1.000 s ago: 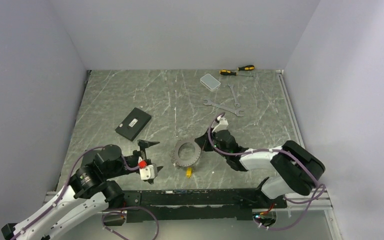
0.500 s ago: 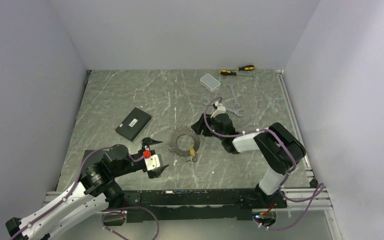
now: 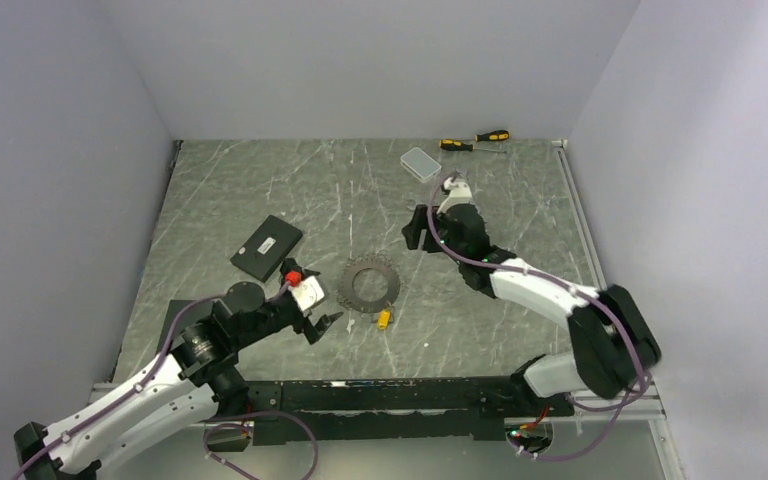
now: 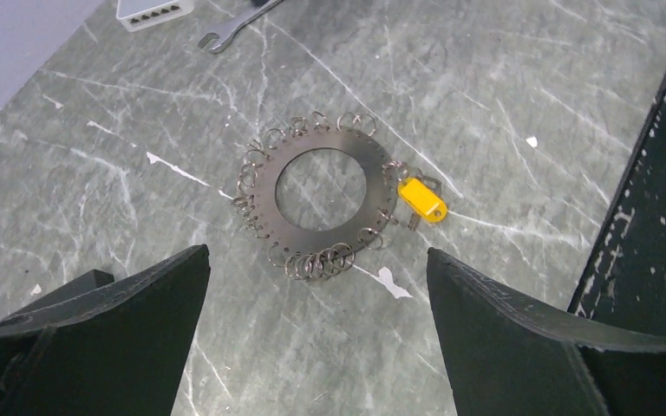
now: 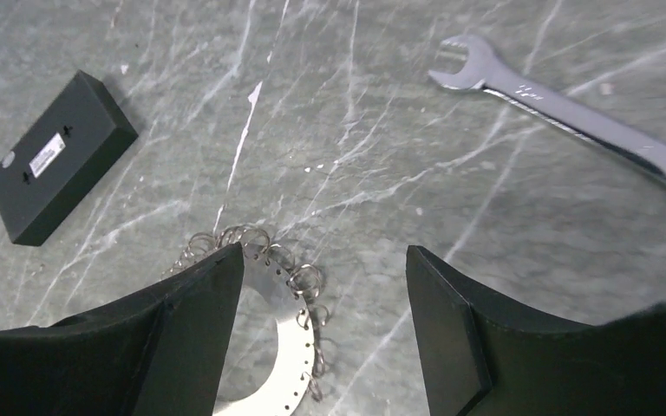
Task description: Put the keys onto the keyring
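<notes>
The keyring (image 3: pixel 370 284) lies flat mid-table, a silver disc edged with small wire rings (image 4: pixel 316 262). A yellow-headed key (image 3: pixel 384 319) rests against its near-right rim; in the left wrist view this key (image 4: pixel 422 199) touches the disc (image 4: pixel 264 186), and whether it is hooked on I cannot tell. My left gripper (image 3: pixel 316 318) hovers just left of the ring, its jaws (image 4: pixel 316 256) wide open and empty. Farther back and to the right, the right gripper (image 3: pixel 417 231) stands open and empty (image 5: pixel 323 250), with the ring's edge (image 5: pixel 290 347) below its left finger.
A black box (image 3: pixel 266 247) lies left of the ring. A white box (image 3: pixel 421 162) with a row of ports and two yellow-and-black screwdrivers (image 3: pixel 475 141) sit at the back. A silver wrench (image 5: pixel 572 117) lies beyond the right gripper. The black rail (image 4: pixel 650 217) runs along the near edge.
The right gripper opened, let go of the keyring and drew back toward the far right. The ring shifted slightly away from the near edge. The left arm advanced toward the ring.
</notes>
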`<action>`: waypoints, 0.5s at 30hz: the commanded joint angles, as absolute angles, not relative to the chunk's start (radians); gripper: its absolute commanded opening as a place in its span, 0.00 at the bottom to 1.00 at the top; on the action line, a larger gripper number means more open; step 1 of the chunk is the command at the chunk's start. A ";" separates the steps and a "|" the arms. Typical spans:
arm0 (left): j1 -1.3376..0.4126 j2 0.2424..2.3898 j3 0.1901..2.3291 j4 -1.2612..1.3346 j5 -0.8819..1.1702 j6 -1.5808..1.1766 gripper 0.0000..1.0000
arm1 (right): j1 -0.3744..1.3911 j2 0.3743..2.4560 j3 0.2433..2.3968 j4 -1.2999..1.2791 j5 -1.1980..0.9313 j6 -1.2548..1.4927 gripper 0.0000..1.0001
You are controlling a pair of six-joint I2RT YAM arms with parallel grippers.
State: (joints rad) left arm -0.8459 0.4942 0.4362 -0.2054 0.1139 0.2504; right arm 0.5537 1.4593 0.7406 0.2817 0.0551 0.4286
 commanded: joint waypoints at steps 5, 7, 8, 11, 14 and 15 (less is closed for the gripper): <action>-0.843 0.617 0.560 -0.191 -0.138 -0.062 1.00 | 0.552 1.105 0.610 0.092 0.211 0.475 0.78; -0.843 0.648 0.583 -0.217 -0.140 -0.038 1.00 | 0.554 1.029 0.582 0.039 0.226 0.507 0.78; -0.842 0.662 0.592 -0.222 -0.147 -0.043 1.00 | 0.554 0.988 0.565 0.019 0.234 0.518 0.78; -0.840 0.708 0.612 -0.236 -0.143 -0.051 1.00 | 0.555 0.867 0.509 -0.035 0.267 0.540 0.78; -0.835 0.753 0.629 -0.242 -0.148 -0.068 0.99 | 0.555 0.759 0.472 -0.089 0.286 0.549 0.78; -0.834 0.767 0.633 -0.242 -0.149 -0.071 0.99 | 0.555 0.728 0.466 -0.110 0.291 0.552 0.79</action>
State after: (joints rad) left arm -0.8425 0.7250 0.5850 -0.2260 -0.1177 -0.0143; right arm 0.5541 0.8314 0.4900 -0.0158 0.2340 0.5182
